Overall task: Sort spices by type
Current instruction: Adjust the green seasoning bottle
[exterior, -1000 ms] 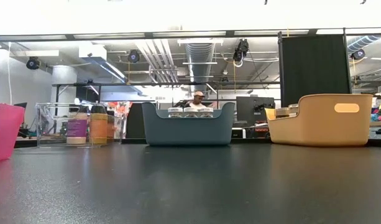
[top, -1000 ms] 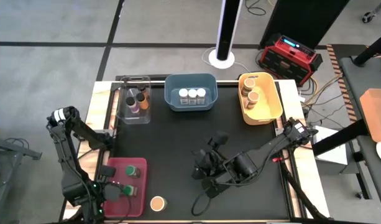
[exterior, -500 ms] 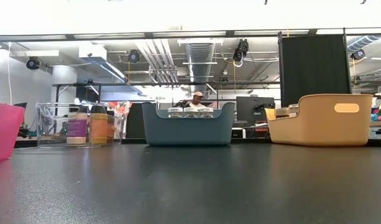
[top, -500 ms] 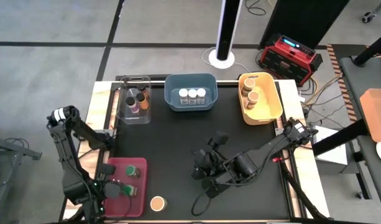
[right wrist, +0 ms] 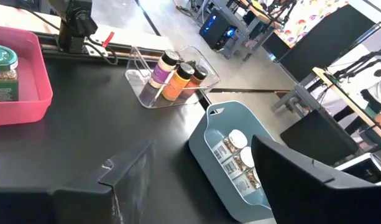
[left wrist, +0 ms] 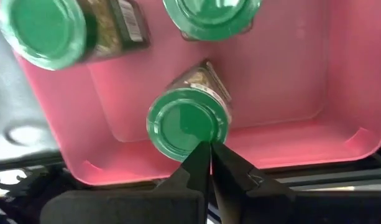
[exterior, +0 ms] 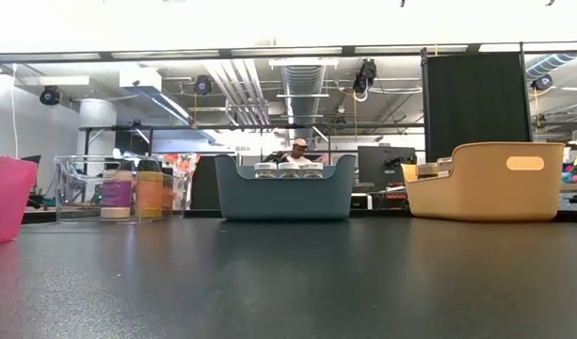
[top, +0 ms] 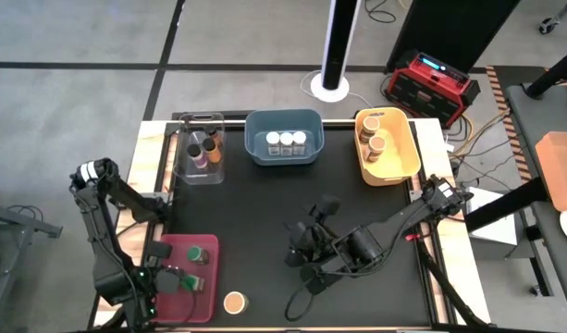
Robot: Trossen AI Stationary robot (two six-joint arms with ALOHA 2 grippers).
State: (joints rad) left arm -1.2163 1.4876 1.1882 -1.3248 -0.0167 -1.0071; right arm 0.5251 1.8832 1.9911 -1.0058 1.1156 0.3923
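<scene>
Overhead: black table [top: 265,203], grey floor [top: 70,102] around.

Green-lidded jar [left wrist: 44,28] cropped (top edge).

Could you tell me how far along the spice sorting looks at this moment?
Nearly done: jars sit grouped in the clear bin, blue bin, yellow bin and red bin. Neither gripper holds anything: left gripper shut over the red bin, right gripper open mid-table. One tan-lidded jar remains loose.
</scene>
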